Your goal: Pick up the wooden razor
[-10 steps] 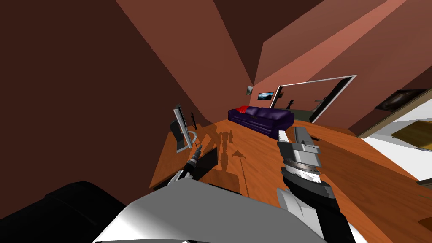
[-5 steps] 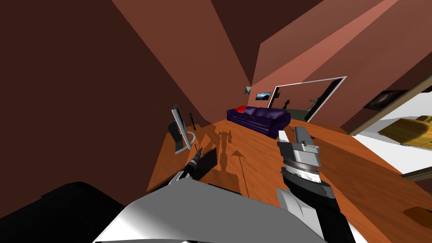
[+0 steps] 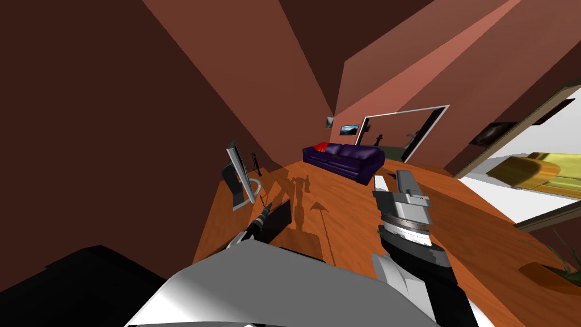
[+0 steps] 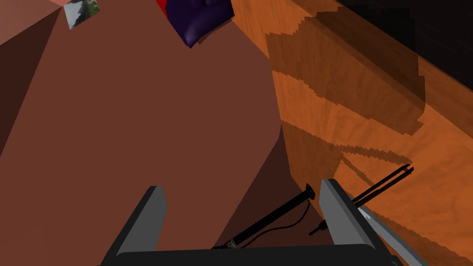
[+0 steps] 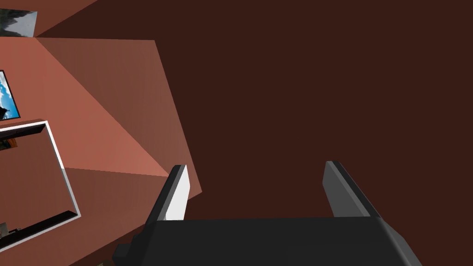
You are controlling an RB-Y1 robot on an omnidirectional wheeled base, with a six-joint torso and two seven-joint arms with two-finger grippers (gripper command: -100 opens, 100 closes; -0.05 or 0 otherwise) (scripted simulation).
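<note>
Left gripper [image 4: 241, 185] is out low ahead of me, its two fingers [image 4: 152, 217] standing well apart with nothing between them; through the gap, a dark brown wall [image 4: 138, 115] meets the wooden floor [image 4: 369, 120]. Right at that seam lies a thin black rod [image 4: 272, 216] with a slack cable trailing from it, just beside one finger; a pair of thin black bars [image 4: 385, 181] lies on the boards farther out, apart from the rod.

Up in the head view, the orange-brown boards run away from me across the room. A grey flat panel [image 3: 241, 176] on a curved stand sits on them close to the brown wall; at the far end a purple sofa [image 3: 343, 159] carries a red cushion [image 3: 323, 147] at one end. A small picture [image 3: 349, 129] hangs above it, and a white-framed doorway [image 3: 403, 133] stands just beside; off to my right an opening gives onto a brighter room with a yellow sofa [image 3: 533, 170]. A black shape [image 3: 68, 284] sits low on my left.

Right gripper [image 3: 391, 177] is raised over the floor, blades parted, holding nothing. Where the wooden razor lies, I cannot tell.
</note>
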